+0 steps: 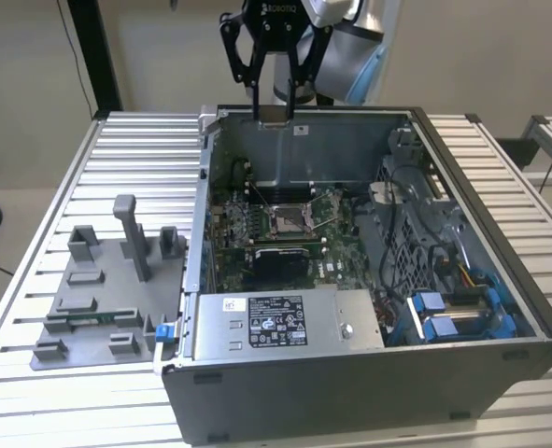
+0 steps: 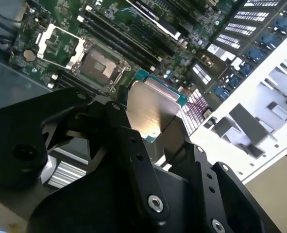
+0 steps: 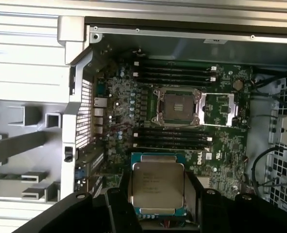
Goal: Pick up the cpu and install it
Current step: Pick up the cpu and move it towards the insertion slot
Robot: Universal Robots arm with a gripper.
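The cpu (image 3: pixel 156 187), a small square chip with a pale silver top on a green edge, is held flat between my black fingers (image 3: pixel 118 206). My gripper (image 1: pixel 274 114) hangs shut on it above the far wall of the open computer case (image 1: pixel 500 247), in the exterior view. The metal-framed socket (image 1: pixel 288 220) with a dark centre lies open on the green motherboard, lower down and nearer than the chip. Both wrist views show the cpu (image 2: pixel 150 109) well above the board, apart from the socket (image 2: pixel 98 64) (image 3: pixel 176 107).
A grey fixture tray (image 1: pixel 98 289) with upright blocks sits on the slatted table at the exterior view's left. Inside the case are a power supply (image 1: pixel 276 322) at the front, memory slots (image 3: pixel 175 73) beside the socket, and cables and blue connectors (image 1: pixel 444 313) on the exterior view's right.
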